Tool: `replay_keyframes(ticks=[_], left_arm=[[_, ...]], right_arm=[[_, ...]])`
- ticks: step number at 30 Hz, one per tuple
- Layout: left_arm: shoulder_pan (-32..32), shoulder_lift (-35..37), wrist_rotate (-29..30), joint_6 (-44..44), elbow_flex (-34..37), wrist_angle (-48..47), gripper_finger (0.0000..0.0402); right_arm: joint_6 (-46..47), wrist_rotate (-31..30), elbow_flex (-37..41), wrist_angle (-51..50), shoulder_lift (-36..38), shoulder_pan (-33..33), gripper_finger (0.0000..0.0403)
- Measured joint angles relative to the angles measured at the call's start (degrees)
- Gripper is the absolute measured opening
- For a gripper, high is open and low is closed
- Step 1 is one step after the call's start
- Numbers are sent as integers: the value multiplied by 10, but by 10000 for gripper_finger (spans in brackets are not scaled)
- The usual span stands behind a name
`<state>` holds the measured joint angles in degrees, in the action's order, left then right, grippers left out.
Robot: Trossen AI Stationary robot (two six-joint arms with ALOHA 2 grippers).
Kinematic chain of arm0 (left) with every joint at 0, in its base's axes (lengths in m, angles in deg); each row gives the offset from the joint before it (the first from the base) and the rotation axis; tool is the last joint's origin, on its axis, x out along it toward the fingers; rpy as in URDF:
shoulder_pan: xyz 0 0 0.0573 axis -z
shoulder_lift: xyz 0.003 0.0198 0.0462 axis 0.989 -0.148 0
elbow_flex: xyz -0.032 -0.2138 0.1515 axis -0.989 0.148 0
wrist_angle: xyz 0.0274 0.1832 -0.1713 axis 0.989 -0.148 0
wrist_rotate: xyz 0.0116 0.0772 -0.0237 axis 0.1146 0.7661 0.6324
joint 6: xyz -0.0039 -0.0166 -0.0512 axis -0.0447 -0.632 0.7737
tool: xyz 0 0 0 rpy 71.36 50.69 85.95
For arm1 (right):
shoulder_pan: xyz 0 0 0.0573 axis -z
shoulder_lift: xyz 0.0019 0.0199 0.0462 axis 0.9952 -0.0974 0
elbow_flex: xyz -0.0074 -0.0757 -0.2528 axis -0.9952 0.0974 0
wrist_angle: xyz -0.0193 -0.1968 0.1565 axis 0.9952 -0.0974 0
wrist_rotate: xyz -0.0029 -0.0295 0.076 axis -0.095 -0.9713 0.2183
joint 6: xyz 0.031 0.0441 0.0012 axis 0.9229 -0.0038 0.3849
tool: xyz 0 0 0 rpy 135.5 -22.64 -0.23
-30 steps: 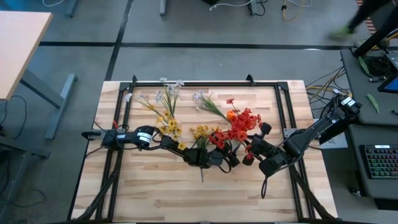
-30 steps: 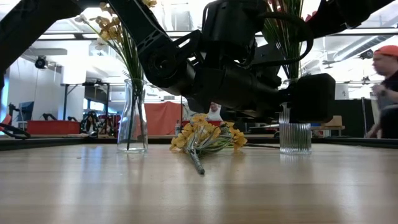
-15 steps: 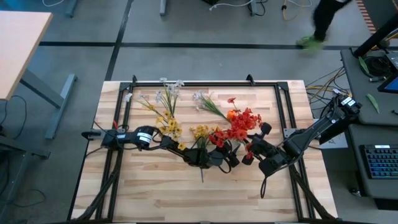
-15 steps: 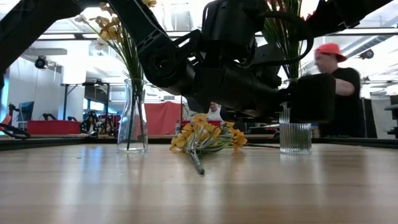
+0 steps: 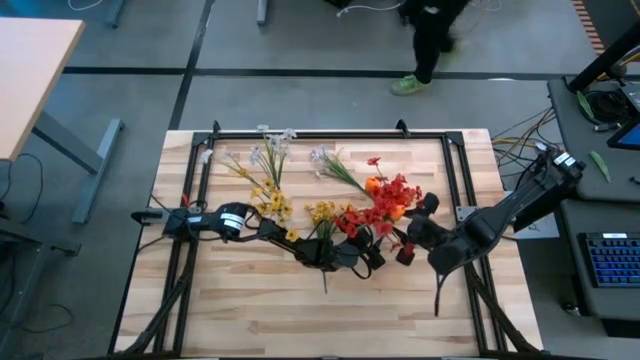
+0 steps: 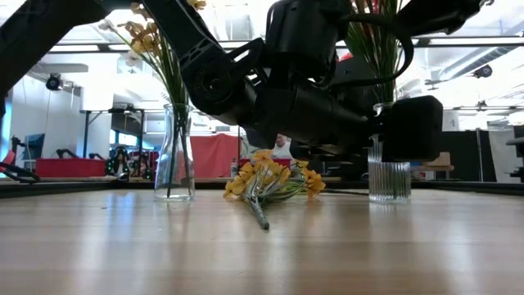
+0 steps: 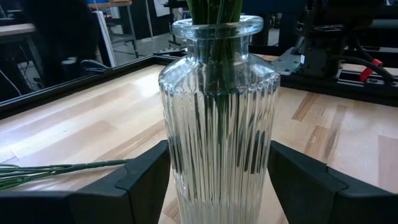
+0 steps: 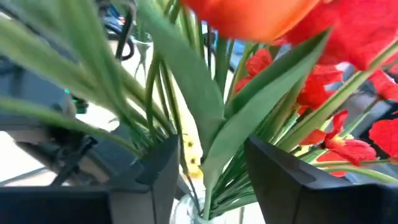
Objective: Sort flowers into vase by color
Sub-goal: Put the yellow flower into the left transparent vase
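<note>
A ribbed glass vase (image 7: 217, 112) stands upright on the table and holds red and orange flowers (image 5: 385, 200); it also shows in the low view (image 6: 387, 180). My left gripper (image 5: 360, 258) is shut on this vase. My right gripper (image 8: 211, 180) is open just above the vase's mouth, with green stalks and leaves (image 8: 236, 124) between its fingers; in the high view it (image 5: 408, 238) is at the right of the red bunch. A smooth glass vase (image 6: 176, 156) holds yellow flowers (image 5: 272, 205). A yellow spray (image 5: 322, 213) lies flat on the table. My left gripper pinches the ribbed vase's body (image 7: 180, 168) between its two fingers, one on each side, about halfway up the wall. The fingers (image 7: 146, 180) come in level from the table's left. The vase stands upright with its base on the table.
A white spray (image 5: 332, 162) shows near the far edge. A black frame (image 5: 330, 133) runs round the tabletop. A person (image 5: 430, 40) walks on the floor beyond the far edge. The near half of the table (image 5: 300, 320) is bare wood.
My right gripper has risen a little and opened. The left gripper and both vases have kept still. A person has walked from right to left behind the table.
</note>
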<state>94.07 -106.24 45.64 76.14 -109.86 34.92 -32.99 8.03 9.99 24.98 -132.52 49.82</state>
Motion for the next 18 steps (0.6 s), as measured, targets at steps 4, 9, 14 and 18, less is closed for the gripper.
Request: replay_keyframes(ticks=[4,9,14,18], left_arm=[[0,0,0,0,0,2,240],[0,0,0,0,0,9,240],[1,1,2,0,0,10,240],[1,2,3,0,0,10,240]], right_arm=[[0,22,0,0,25,0,195],[0,34,0,0,44,0,214],[0,45,0,0,49,0,222],[0,50,0,0,52,0,222]])
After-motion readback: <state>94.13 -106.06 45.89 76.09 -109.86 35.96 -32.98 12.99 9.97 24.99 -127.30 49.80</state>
